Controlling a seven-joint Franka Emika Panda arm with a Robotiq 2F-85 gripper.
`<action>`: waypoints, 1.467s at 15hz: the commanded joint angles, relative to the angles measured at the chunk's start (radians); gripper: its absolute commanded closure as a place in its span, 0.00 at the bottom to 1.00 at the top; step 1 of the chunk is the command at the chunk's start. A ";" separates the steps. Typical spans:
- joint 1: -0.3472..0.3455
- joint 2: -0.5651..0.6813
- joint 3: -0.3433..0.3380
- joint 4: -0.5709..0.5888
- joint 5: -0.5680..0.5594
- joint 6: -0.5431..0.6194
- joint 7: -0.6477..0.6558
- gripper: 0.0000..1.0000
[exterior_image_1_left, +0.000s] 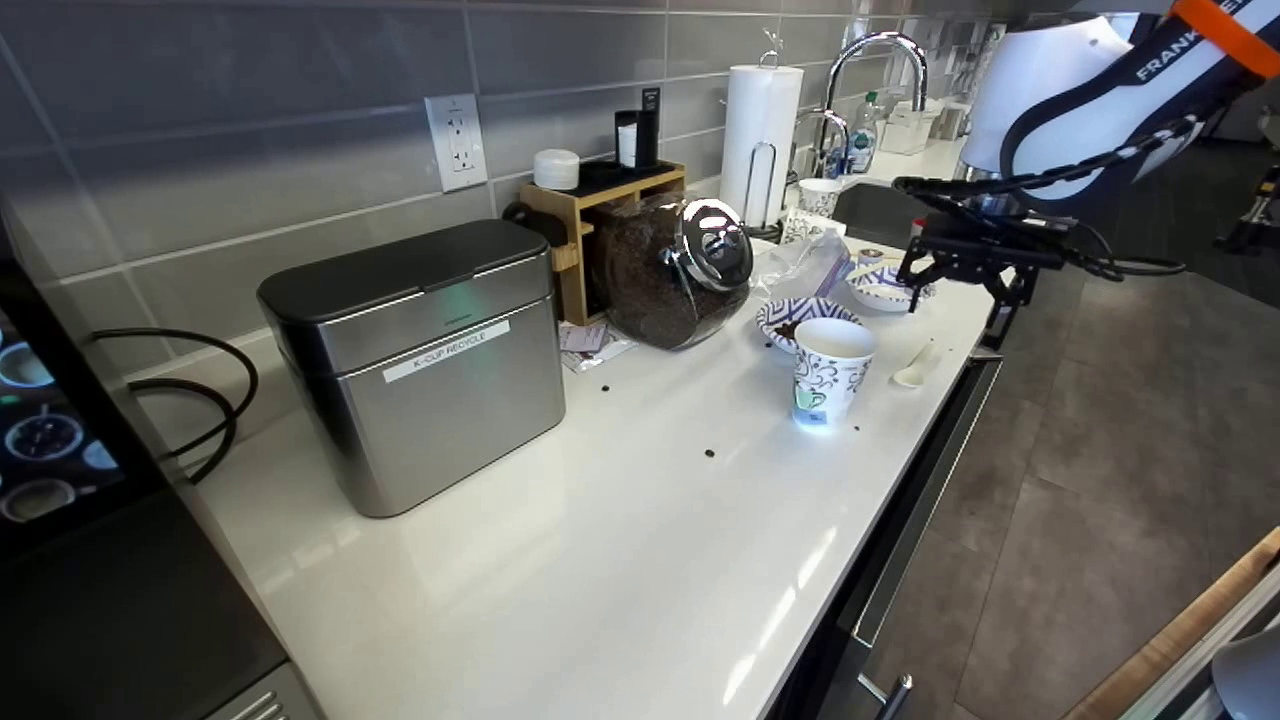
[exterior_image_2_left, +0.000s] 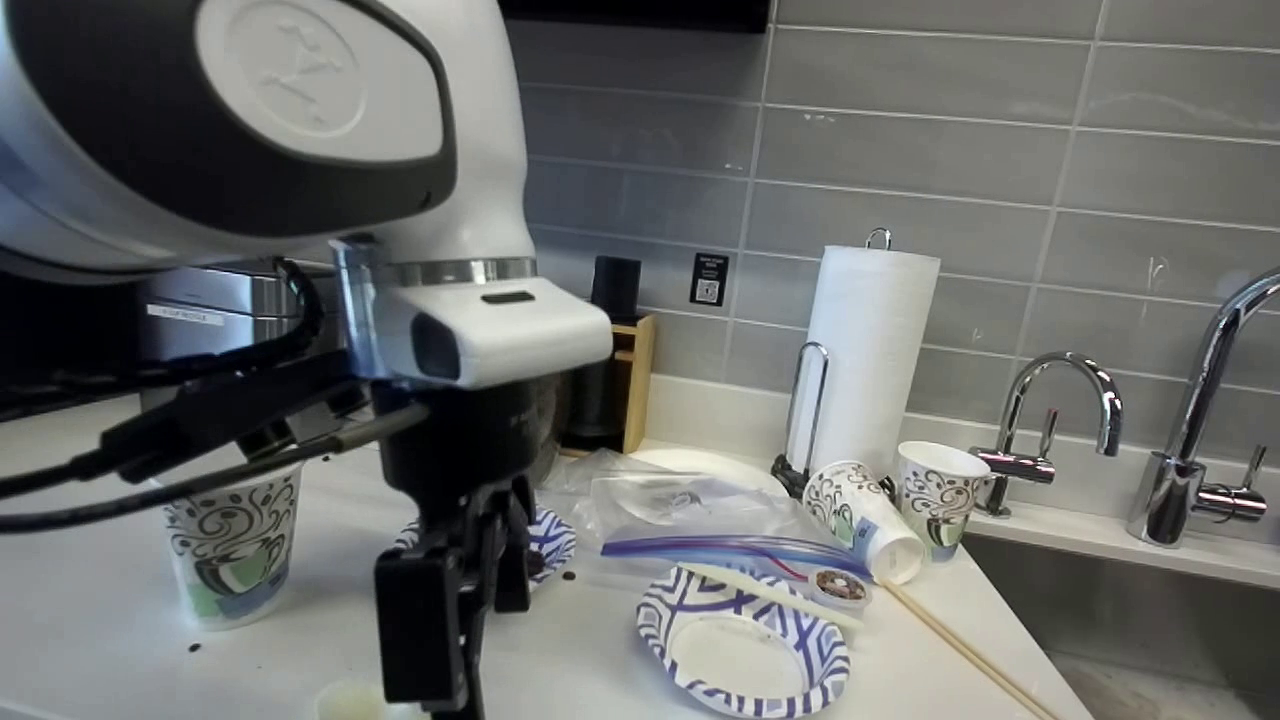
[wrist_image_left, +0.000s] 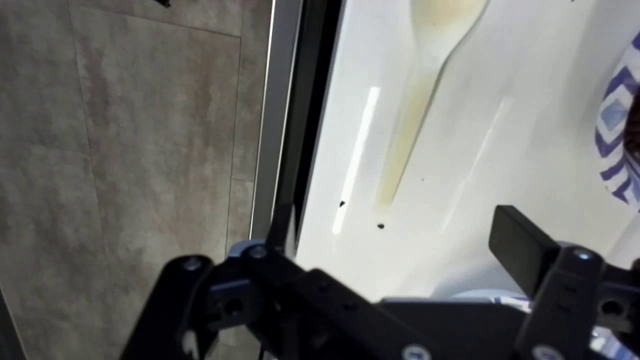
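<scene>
My gripper (wrist_image_left: 400, 235) hangs above the front edge of a glossy white counter (exterior_image_1_left: 560, 600), jaws spread wide and nothing between the pads. In the wrist view I've got one finger over the edge and the other over the countertop. Closest thing to me is a pale spoon (wrist_image_left: 420, 90) lying flat near that edge, handle end pointing toward the gap, not touching anything of mine. There are dark specks (wrist_image_left: 381, 226) around it, plus some bright glare streaks.

Counter's pretty busy tbh. A paper cup (exterior_image_1_left: 832, 375) stands upright beside a blue-and-white bowl (exterior_image_1_left: 772, 322) with dark bits in it. Another patterned bowl (exterior_image_2_left: 665, 620) has a pale stick (exterior_image_2_left: 770, 592) across its rim, with a zip bag (exterior_image_2_left: 690, 500) just behind. Along the grey tiled wall (exterior_image_2_left: 900, 160) I can see a "K-CUP RECYCLE" bin (exterior_image_1_left: 460, 400), a tilted jar (exterior_image_1_left: 645, 275), a paper towel roll (exterior_image_2_left: 870, 350) and chrome taps (exterior_image_2_left: 1165, 500) by the sink (exterior_image_2_left: 1150, 620). Down below, the floor (exterior_image_1_left: 1110, 450) is big brownish-grey tiles.
</scene>
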 joint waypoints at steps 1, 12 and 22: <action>-0.027 -0.152 0.013 -0.071 -0.129 -0.019 -0.089 0.00; 0.129 -0.343 0.014 -0.120 0.234 0.019 -0.771 0.00; 0.274 -0.283 0.018 -0.070 0.445 -0.057 -1.116 0.00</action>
